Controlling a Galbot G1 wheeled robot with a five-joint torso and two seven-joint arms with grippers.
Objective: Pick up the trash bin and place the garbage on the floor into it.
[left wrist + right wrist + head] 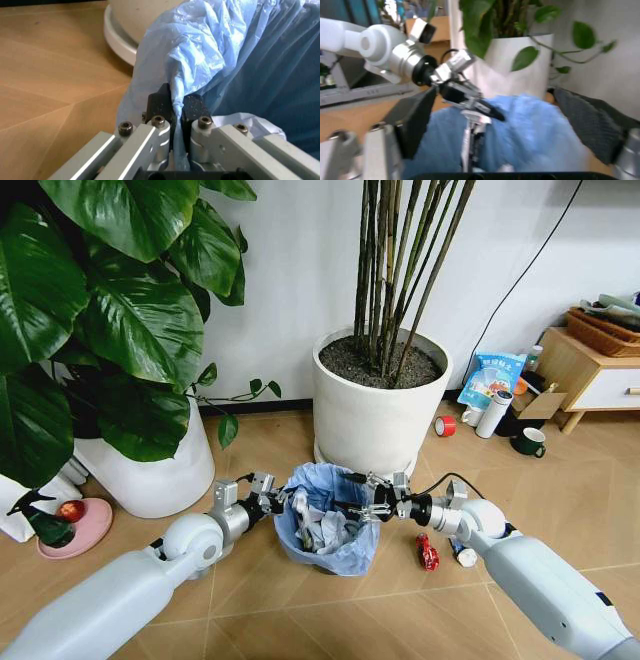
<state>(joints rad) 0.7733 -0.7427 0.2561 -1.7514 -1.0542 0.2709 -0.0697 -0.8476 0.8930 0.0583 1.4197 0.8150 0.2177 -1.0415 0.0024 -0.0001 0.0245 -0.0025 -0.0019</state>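
Observation:
The trash bin, small and lined with a crinkly light-blue bag, stands on the floor between my arms. My left gripper is shut on the bag-covered rim on the bin's left side. My right gripper hovers open over the bin's mouth, its dark pads spread wide with nothing between them. Crumpled white paper wads lie inside the bin. Garbage lies on the floor under my right forearm: a red scrap and a blue-white scrap.
A large white plant pot stands right behind the bin, and another at the left with big leaves. A green spray bottle on a pink dish is far left. A red tape roll, white cylinder, mug and wooden cabinet are at right.

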